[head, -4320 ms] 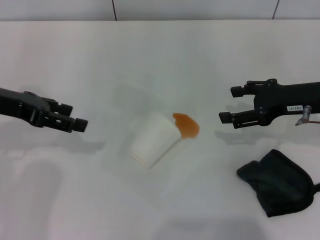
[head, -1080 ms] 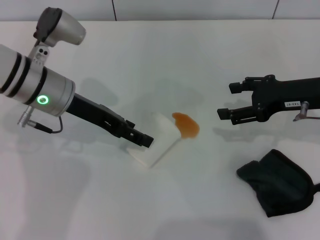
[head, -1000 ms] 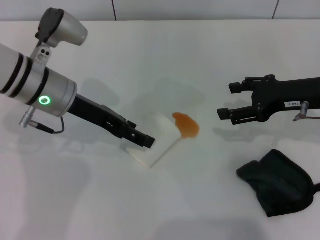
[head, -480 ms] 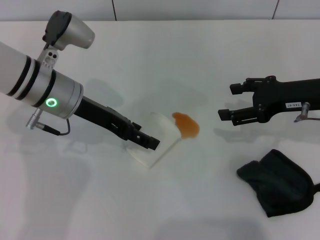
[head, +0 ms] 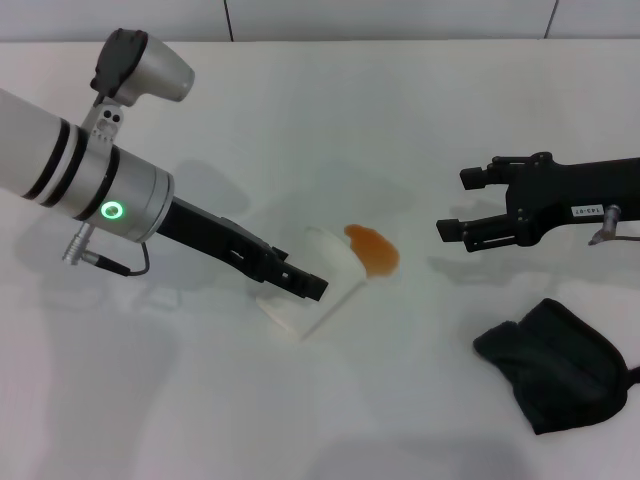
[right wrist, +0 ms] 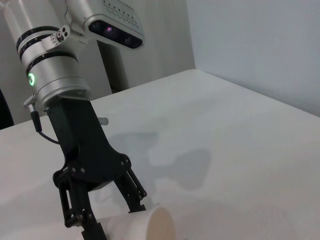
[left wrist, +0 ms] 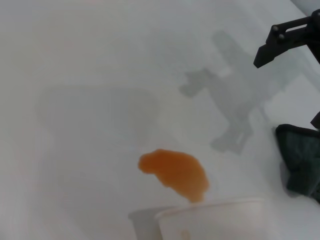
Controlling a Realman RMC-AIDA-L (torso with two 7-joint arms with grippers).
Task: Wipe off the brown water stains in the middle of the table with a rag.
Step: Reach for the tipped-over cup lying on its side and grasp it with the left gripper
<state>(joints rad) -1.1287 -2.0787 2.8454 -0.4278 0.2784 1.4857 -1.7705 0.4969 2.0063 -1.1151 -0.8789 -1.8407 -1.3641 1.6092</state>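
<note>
Reaching in since earlier, left gripper (head: 306,284), jaws spread, straddles the tipped cup (head: 318,283). Stain (head: 374,249) at cup's 2 o'clock; rag (head: 556,365) at table's (head: 300,120) 4 o'clock. Right gripper (head: 452,230) hovers agape.

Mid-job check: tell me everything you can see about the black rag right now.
The rag is a black soft cloth bunched in a lumpy heap with folds, lying on the white table on the robot's right, near the front edge. Nothing grips it: the right gripper hovers open above the table behind it, apart from it. It sits well away from the brown water stains and the tipped white cup. The left wrist view catches only its edge.
</note>
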